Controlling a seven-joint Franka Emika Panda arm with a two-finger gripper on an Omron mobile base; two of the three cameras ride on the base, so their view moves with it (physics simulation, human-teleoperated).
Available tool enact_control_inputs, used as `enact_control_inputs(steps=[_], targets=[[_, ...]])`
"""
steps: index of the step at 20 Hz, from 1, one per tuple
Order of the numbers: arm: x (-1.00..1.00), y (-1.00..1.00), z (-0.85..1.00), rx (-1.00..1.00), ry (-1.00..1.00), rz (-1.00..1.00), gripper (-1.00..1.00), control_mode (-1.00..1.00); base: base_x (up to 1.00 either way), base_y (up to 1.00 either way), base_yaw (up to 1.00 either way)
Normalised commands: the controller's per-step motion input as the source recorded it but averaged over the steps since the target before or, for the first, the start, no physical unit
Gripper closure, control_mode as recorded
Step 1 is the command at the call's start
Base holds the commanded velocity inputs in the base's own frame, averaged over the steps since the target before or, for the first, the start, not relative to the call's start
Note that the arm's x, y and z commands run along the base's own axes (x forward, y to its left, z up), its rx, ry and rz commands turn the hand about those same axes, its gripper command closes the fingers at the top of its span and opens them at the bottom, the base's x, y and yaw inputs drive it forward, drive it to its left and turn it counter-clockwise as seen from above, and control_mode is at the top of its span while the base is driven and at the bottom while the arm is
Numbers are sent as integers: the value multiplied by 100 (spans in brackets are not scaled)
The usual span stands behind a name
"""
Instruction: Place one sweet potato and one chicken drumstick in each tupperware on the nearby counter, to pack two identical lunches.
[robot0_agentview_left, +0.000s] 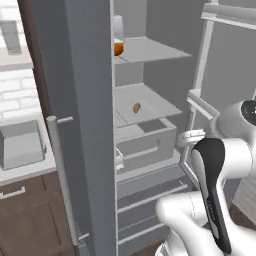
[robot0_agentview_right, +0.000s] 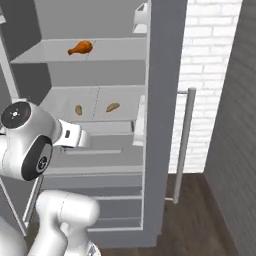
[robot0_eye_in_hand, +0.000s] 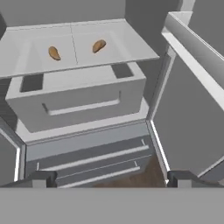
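Open fridge (robot0_eye_in_hand: 87, 100): two sweet potatoes (robot0_eye_in_hand: 54, 53) (robot0_eye_in_hand: 99, 45) on shelf beyond gripper (robot0_eye_in_hand: 109, 179), drumstick (robot0_agentview_right: 80, 48) higher; fingers wide, empty.

Two small brown sweet potatoes (robot0_eye_in_hand: 54, 53) (robot0_eye_in_hand: 99, 45) lying apart on the fridge's middle shelf (robot0_eye_in_hand: 131, 52). One orange chicken drumstick (robot0_agentview_right: 80, 48) lying on the shelf above that one.
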Motion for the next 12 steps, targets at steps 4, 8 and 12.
enact_control_inputs(steps=[4,8,12], targets=[[0,0,0,0,0,0,-100,100,38,0,54],[0,0,0,0,0,0,-100,100,56,-1,47],[0,0,0,0,0,0,-100,100,79,-17,16]])
